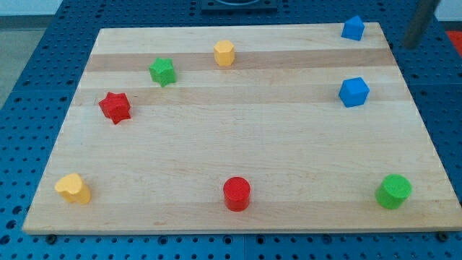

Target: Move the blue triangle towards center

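Observation:
The blue triangle [353,28] sits at the top right corner of the wooden board [245,137]. A dark blurred rod comes down at the view's top right, just off the board's right edge. My tip [409,45] is to the right of the blue triangle, apart from it and touching no block. A blue cube-like block [354,92] lies below the triangle, near the right edge.
A yellow hexagon block [224,53] and a green star [163,71] lie at the top left. A red star [115,107] is at the left. A yellow heart [73,188], a red cylinder [237,193] and a green cylinder [393,191] lie along the bottom.

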Robot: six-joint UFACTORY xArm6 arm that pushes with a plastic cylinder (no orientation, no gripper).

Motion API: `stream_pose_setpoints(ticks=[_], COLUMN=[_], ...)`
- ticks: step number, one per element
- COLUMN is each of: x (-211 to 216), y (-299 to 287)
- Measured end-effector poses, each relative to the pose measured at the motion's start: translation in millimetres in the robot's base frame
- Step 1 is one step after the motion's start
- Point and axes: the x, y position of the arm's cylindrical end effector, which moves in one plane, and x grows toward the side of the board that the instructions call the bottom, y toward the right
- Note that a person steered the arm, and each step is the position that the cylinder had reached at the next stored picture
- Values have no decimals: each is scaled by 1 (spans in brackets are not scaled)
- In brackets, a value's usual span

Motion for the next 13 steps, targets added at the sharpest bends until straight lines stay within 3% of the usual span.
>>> stream_pose_setpoints(ticks=[1, 3, 4, 6, 10, 13], x=[-2, -68, -68, -68, -68, -44], y=[1, 0, -7, -127, -111, -150])
